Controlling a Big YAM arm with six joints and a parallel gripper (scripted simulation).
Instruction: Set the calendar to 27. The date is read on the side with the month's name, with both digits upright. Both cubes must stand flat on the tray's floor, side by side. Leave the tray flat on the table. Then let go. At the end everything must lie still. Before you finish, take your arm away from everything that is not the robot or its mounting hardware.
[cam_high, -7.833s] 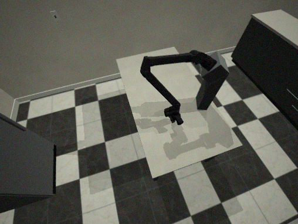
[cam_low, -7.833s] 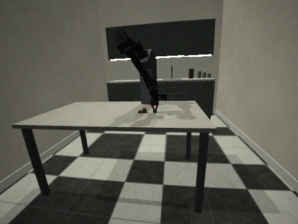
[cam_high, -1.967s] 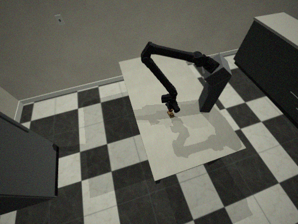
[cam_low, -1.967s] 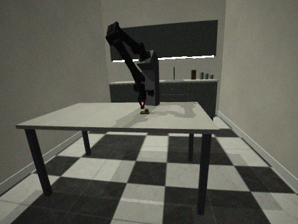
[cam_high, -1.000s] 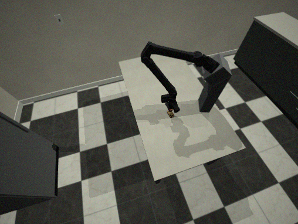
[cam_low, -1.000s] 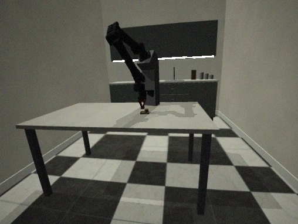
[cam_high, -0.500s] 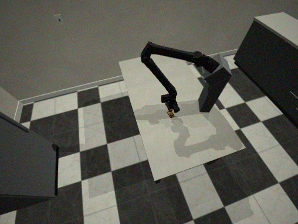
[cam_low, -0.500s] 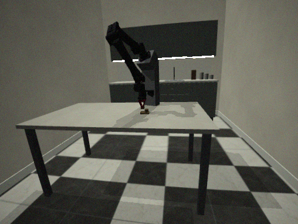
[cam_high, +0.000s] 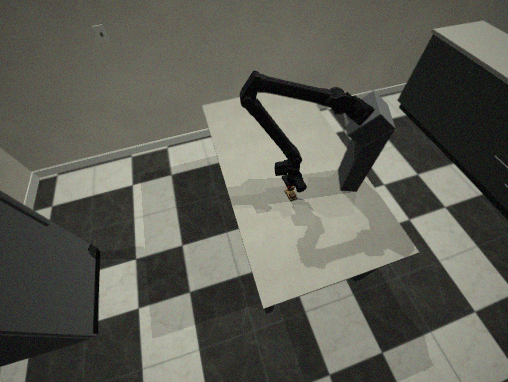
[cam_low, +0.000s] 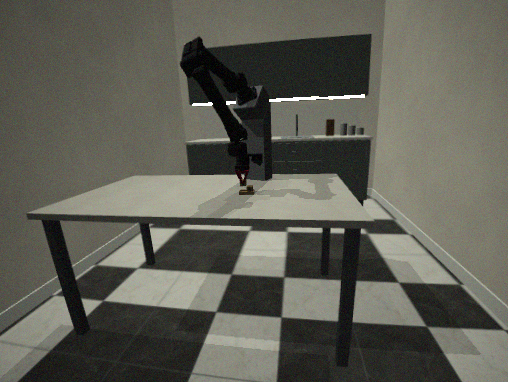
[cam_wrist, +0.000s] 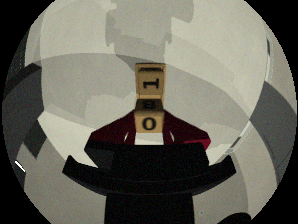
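My gripper (cam_wrist: 149, 113) is shut on a wooden date cube (cam_wrist: 148, 123) whose face towards the wrist camera shows a 0. Beyond it, a second wooden cube (cam_wrist: 149, 82) shows a 1 lying on its side. A dark brown shaded side of the near cube, with an 8 on it, shows between the 0 and the 1. In the top and exterior views the gripper (cam_low: 242, 179) points straight down just above the small wooden calendar (cam_low: 246, 190) near the middle of the table. The calendar also shows under the gripper (cam_high: 295, 187) in the top view (cam_high: 290, 194). The month's name is not visible.
The arm's dark base block (cam_high: 365, 145) stands on the table's far side, to the right of the calendar. A dark cabinet (cam_high: 460, 95) stands off the table at the back right, another (cam_high: 45, 280) at the left. The table edges are far from the calendar.
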